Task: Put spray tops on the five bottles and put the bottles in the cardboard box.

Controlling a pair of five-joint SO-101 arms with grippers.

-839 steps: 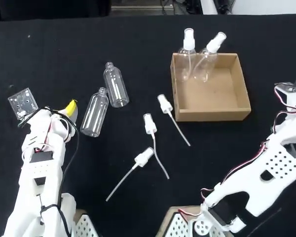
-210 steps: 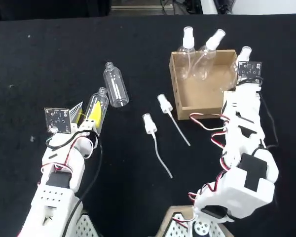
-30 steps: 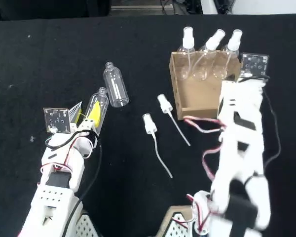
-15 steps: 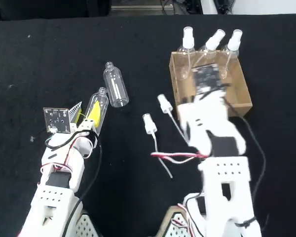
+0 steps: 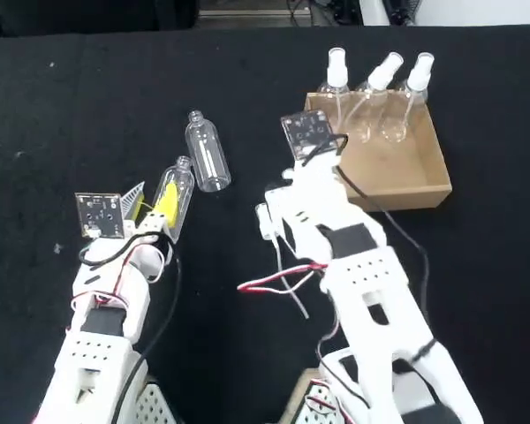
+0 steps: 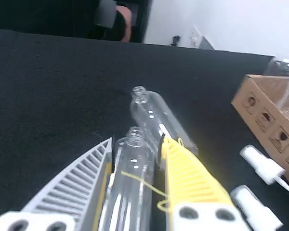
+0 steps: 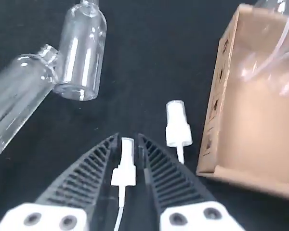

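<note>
Over the black surface [image 5: 62, 97] the left gripper [image 5: 153, 198] is partly open above an open bottle [image 5: 178, 177], which shows between its grey finger and its yellow finger. In the left wrist view the open bottle [image 6: 131, 183] lies below the left gripper's fingers, and the neck points away past the fingertips. This bottle has no top on it. Just beside it, further from the arm, lies the second bare bottle [image 5: 206, 152], also without a top. Its base is close to the neck of the first one, but I cannot tell if they touch

The right gripper [image 7: 127, 139] is open only a little. Its two dark fingers stand one on each side of a spray top [image 7: 123, 161] that lies on the surface, and a narrow gap shows on both sides, so the top is not gripped. In the high view this spray top [image 5: 267, 221] lies near the middle of the surface, beside the right arm, with its thin tube running toward the near edge. The other spray top [image 7: 177, 126] lies just ahead, between the right gripper and the cardboard box [image 7: 220, 103]

The cardboard box [image 5: 424, 190] stands on the far right part of the surface. Three capped bottles [image 5: 368, 113] lean inside it against the far wall, side by side, with their spray heads above the rim
</note>
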